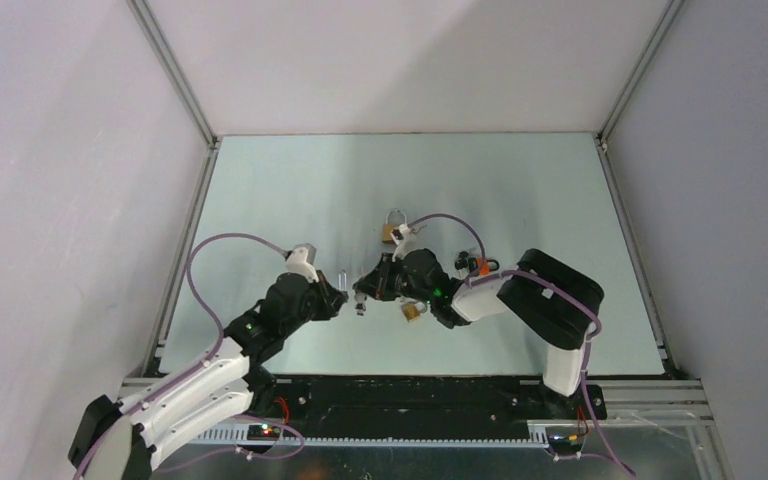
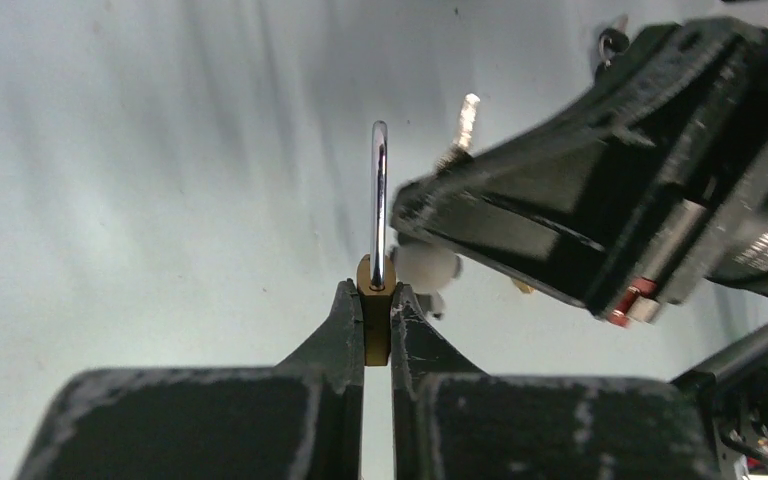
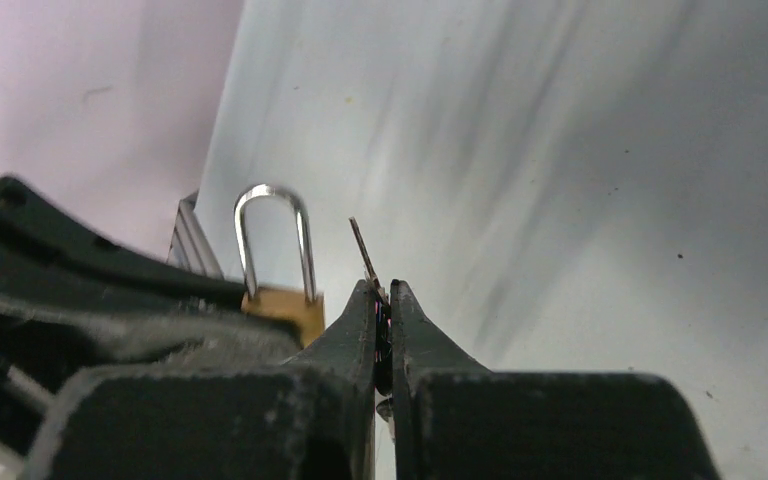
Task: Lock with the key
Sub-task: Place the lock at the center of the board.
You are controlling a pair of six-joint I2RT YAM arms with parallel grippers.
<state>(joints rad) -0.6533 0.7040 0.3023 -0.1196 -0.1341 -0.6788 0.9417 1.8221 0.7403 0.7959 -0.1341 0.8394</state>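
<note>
The step in hand is judged to be the bringing together of key and lock, with insertion not yet made. The padlock [image 2: 376, 285] is pinched by its brass body in the left claw [image 2: 376, 300], at the lower centre of the left wrist view. It is held off the counter [image 1: 290, 180] with its shackle pointing away from the wrist. The key [image 3: 363, 252] is gripped in the right claw [image 3: 381, 295], whose fingers are pressed together on it so that only the thin blade is shown, slanting up and leftward just right of the shackle. In the top view both arms are seen folded inward, the claws nearly met at mid-frame. The keyhole is shown in no view. It is probably buried between the left fingers, so a turned lock or a re-aimed key would be called for before entry. Another padlock [image 1: 393, 232] is seen lying on the counter above the claws.
</note>
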